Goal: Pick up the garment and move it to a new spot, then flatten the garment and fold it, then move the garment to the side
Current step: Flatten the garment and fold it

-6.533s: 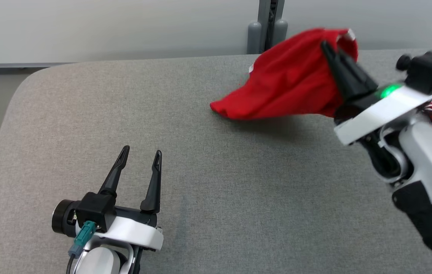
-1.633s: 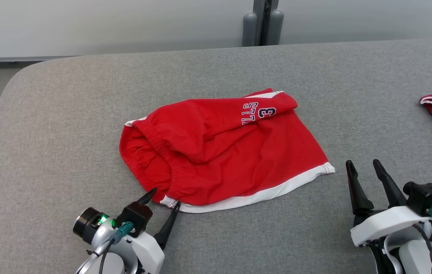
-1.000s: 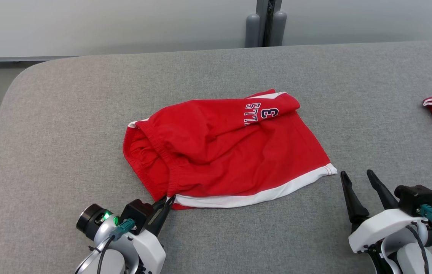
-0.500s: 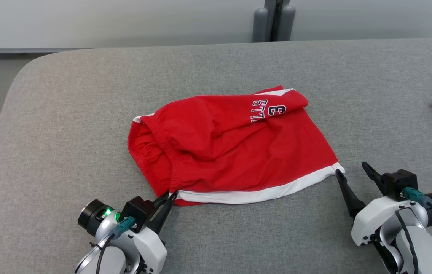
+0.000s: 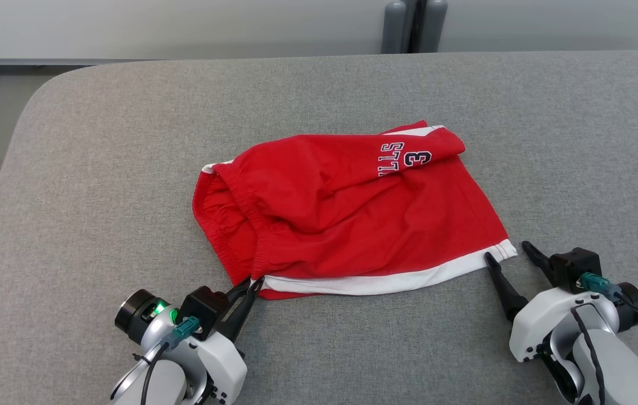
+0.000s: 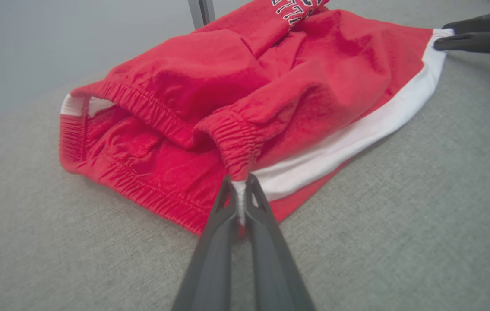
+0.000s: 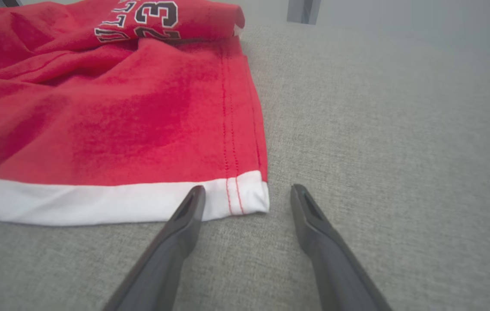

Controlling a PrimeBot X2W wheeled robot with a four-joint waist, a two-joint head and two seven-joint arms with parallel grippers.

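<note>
Head view: garment (image 5: 352,219) in left pincer (image 5: 255,281)

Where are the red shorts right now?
In the head view the red shorts lie on the grey table, left tool pinching their near-left corner, open right tool at the near-right corner.

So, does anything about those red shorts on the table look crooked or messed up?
Yes. The red shorts lie rumpled, not flat: the far leg, the one with the printed number, is folded back over the top, and the elastic waistband gapes open at the left. Nothing looks torn or spilled.
</note>
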